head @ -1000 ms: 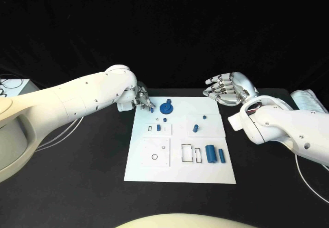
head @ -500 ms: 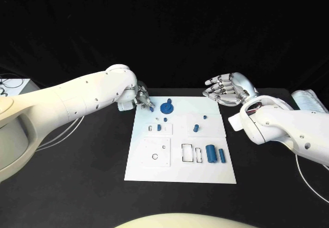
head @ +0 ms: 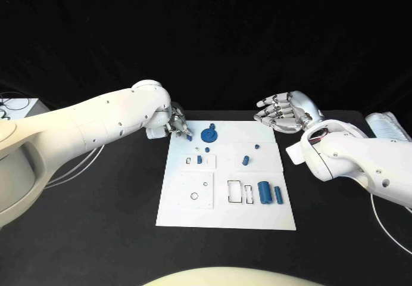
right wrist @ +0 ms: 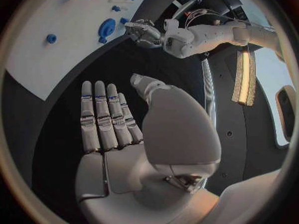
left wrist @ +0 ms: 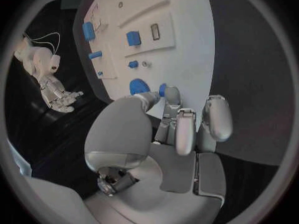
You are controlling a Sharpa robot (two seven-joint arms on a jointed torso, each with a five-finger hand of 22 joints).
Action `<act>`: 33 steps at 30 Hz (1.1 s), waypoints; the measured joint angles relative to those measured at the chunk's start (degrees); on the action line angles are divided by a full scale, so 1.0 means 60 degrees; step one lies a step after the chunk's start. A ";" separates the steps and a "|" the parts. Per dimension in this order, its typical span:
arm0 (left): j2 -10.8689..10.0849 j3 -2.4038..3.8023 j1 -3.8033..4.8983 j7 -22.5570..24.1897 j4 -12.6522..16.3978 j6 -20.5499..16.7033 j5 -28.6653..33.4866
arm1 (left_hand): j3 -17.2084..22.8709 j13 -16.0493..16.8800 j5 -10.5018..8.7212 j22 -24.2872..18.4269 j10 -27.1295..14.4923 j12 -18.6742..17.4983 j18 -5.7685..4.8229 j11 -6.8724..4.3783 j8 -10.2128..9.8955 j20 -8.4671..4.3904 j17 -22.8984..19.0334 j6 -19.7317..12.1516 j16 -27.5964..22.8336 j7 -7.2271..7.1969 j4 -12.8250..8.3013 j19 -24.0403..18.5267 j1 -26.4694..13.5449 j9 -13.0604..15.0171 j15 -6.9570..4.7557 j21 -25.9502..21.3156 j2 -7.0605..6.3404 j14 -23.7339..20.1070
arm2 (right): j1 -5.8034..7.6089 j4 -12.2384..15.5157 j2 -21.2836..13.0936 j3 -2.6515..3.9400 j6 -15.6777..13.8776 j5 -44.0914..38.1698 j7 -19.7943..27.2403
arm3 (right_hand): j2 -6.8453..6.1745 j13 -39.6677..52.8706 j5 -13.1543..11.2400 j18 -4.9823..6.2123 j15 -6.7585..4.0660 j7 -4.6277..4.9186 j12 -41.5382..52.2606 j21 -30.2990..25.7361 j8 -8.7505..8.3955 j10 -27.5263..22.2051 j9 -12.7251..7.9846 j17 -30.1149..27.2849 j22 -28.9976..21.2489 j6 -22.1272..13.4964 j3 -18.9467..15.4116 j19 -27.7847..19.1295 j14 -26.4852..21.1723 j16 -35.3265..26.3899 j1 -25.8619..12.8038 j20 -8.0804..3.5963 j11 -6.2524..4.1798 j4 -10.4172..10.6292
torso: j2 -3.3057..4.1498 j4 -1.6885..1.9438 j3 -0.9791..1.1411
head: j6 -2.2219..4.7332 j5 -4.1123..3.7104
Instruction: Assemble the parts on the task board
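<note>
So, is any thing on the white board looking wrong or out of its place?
Nothing stands out. The task board lies flat and square on the table, the blue parts rest on it, none spilled onto the black table. The left hand is at its far corner; the right hand is off it.

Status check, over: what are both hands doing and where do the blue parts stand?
Left hand at task board far corner, beside blue disc; grasp unclear. Right hand open, off board. Path clear.
</note>
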 measured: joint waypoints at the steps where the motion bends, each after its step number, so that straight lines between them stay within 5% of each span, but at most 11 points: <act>1: -0.0002 -0.0005 0.0002 0.0000 -0.0001 0.0028 0.0000 | 0.0057 -0.0006 0.0000 0.0000 0.0000 0.0000 0.0000 0.0000 0.0000 0.0000 0.0000 -0.0018 0.0000 0.0018 -0.0057 0.0000 0.0034 -0.0024 0.0000 0.0000 -0.0035 0.0000 | 0.0000 0.0005 -0.0001 0.0000 0.0001 0.0000 -0.0001 | 0.0000 0.0000 0.0000 0.0000 0.0000 0.0000 0.0000 0.0000 0.0000 0.0000 0.0000 0.0000 0.0000 0.0000 0.0000 0.0000 0.0000 0.0000 0.0000 0.0000 0.0000 0.0000 | 0.0000 0.0000 0.0000 | -0.0003 0.0001; 6: -0.0004 -0.0036 0.0000 -0.0002 -0.0001 0.0100 -0.0001 | 0.0806 -0.0030 -0.0018 0.0022 -0.0053 -0.0057 0.0000 0.0056 -0.0103 0.0000 0.0000 -0.0051 0.0048 0.0051 -0.0464 0.0000 0.0111 -0.0195 0.0000 0.0000 -0.0265 0.0000 | 0.0000 0.0016 -0.0005 0.0000 0.0006 0.0000 -0.0005 | 0.0000 -0.0013 0.0000 0.0000 0.0000 0.0000 0.0000 0.0000 0.0000 0.0000 0.0000 -0.0010 -0.0024 0.0000 0.0000 0.0000 0.0000 0.0000 0.0000 0.0000 0.0000 0.0000 | 0.0000 -0.0006 0.0002 | -0.0012 0.0003; 14: -0.0018 -0.0078 -0.0013 -0.0003 0.0000 0.0020 0.0063 | 0.1425 0.0130 0.0234 0.0155 0.0148 -0.0009 0.0000 0.0041 0.0131 -0.0058 0.0000 0.0180 0.0185 0.0025 -0.0359 0.0064 0.0002 -0.0210 0.0000 0.0161 -0.0579 0.0000 | 0.0001 0.0027 -0.0016 0.0000 0.0012 0.0000 -0.0008 | -0.0001 -0.0013 0.0000 0.0000 0.0000 0.0000 0.0000 0.0000 0.0000 0.0000 0.0000 -0.0010 -0.0023 0.0000 0.0000 0.0000 0.0000 0.0000 0.0001 -0.0001 0.0000 0.0000 | 0.0001 -0.0004 0.0002 | -0.0022 0.0004; 17: -0.0054 -0.0088 -0.0015 0.0003 0.0013 -0.0115 0.0163 | 0.1541 0.0335 0.0770 0.0155 0.0429 0.0131 0.0000 -0.0015 0.0372 -0.0096 0.0000 0.0370 0.0307 -0.0059 -0.0278 0.0237 -0.0330 0.0126 -0.0035 0.0316 -0.0782 0.0036 | 0.0001 0.0029 -0.0020 0.0000 0.0015 0.0000 -0.0011 | 0.0038 -0.0032 0.0000 0.0000 0.0000 0.0000 0.0000 0.0000 0.0000 0.0026 0.0000 -0.0023 -0.0058 0.0000 0.0000 0.0000 0.0000 0.0000 -0.0038 -0.0001 0.0026 0.0001 | -0.0002 0.0004 0.0003 | -0.0022 -0.0002; 18: -0.0078 -0.0092 -0.0016 0.0004 0.0025 -0.0179 0.0213 | 0.1854 0.0369 0.0902 0.0155 0.0472 0.0132 -0.0001 -0.0044 0.0405 -0.0118 0.0000 0.0386 0.0307 -0.0073 -0.0589 0.0259 -0.0486 0.0133 -0.0054 0.0347 -0.0823 0.0017 | 0.0001 0.0029 -0.0021 0.0000 0.0017 0.0000 -0.0013 | 0.0038 -0.0032 0.0000 0.0000 0.0000 0.0000 0.0000 0.0000 0.0000 0.0034 0.0000 -0.0024 -0.0059 0.0000 0.0000 0.0000 0.0000 0.0000 -0.0038 -0.0001 0.0034 0.0001 | -0.0002 0.0005 0.0002 | -0.0023 -0.0003; 22: -0.0212 -0.0097 -0.0020 0.0007 0.0167 -0.0419 0.0411 | 0.1870 0.0662 0.2000 0.0155 0.0659 0.0350 0.0000 0.0005 0.0631 -0.0193 0.0000 0.0559 0.0407 -0.0173 -0.0606 0.0472 -0.0952 0.0402 -0.0140 0.0577 -0.1010 0.0002 | 0.0001 0.0028 -0.0026 -0.0001 0.0021 0.0000 -0.0019 | 0.0038 -0.0032 0.0000 -0.0001 0.0000 0.0000 0.0000 0.0000 0.0000 0.0034 0.0001 -0.0023 -0.0060 0.0001 0.0000 0.0000 0.0000 0.0000 -0.0038 -0.0001 0.0034 0.0001 | -0.0008 0.0005 0.0001 | -0.0026 -0.0004; 28: -0.0513 -0.0063 -0.0015 0.0021 0.0599 -0.0715 0.0809 | 0.1828 0.0893 0.2640 0.0154 0.1082 0.0476 0.0000 -0.0286 0.0760 -0.0250 0.0000 0.0683 0.0407 -0.0277 -0.0648 0.0570 -0.1189 0.0603 -0.0199 0.0721 -0.1100 0.0011 | 0.0001 0.0015 -0.0039 -0.0001 0.0025 0.0000 -0.0027 | 0.0038 -0.0042 0.0037 -0.0001 0.0000 -0.0001 0.0000 0.0000 0.0000 0.0034 0.0000 -0.0023 -0.0076 0.0001 0.0000 0.0000 0.0000 -0.0036 -0.0038 -0.0001 0.0034 0.0001 | -0.0020 0.0015 -0.0008 | -0.0027 0.0012; 33: -0.0798 -0.0039 -0.0002 0.0040 0.1093 -0.0898 0.1088 | 0.1772 0.0995 0.3013 0.0154 0.1162 0.0521 0.0000 -0.0340 0.0813 -0.0306 0.0000 0.0775 0.0406 -0.0324 -0.0705 0.0653 -0.1339 0.0693 -0.0209 0.0821 -0.1151 0.0000 | 0.0001 0.0008 -0.0051 -0.0001 0.0027 0.0000 -0.0036 | 0.0038 -0.0042 0.0037 0.0000 0.0000 -0.0001 0.0000 0.0000 0.0000 0.0034 -0.0008 -0.0023 -0.0076 0.0001 -0.0001 0.0000 0.0000 -0.0036 -0.0038 -0.0001 0.0034 0.0001 | -0.0025 0.0025 -0.0008 | -0.0005 0.0040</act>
